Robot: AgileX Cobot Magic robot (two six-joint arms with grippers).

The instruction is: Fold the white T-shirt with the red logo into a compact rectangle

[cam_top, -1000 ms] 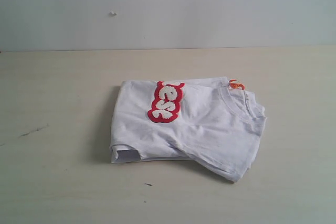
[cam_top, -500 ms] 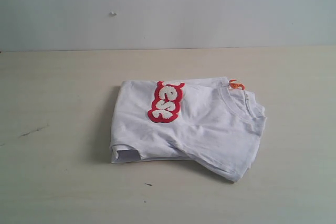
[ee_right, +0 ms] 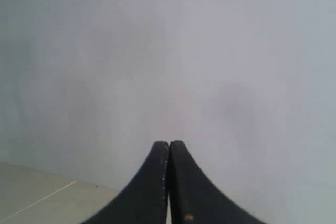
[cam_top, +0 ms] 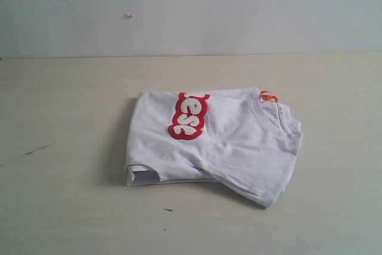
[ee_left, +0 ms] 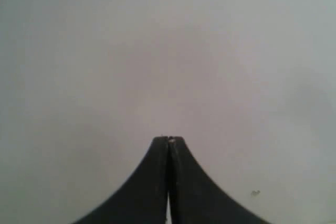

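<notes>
The white T-shirt (cam_top: 233,147) lay folded into a rough rectangle on the desk (cam_top: 59,195). Its front right corner stuck out past the layers beneath. The red logo (cam_top: 188,116) ran down the top layer on the left, with only a few letters showing. The ribbed collar (cam_top: 271,117) and an orange neck tag (cam_top: 268,95) sat at the far right edge.

The left end effector (ee_left: 168,139) was pinched fully together with nothing between its tips, and it faced a plain pale surface. The right end effector (ee_right: 168,142) was closed and empty in the same way. The shirt lay well apart from both, touched by neither.

Compared with a second before, the shirt had kept the same place and shape.
</notes>
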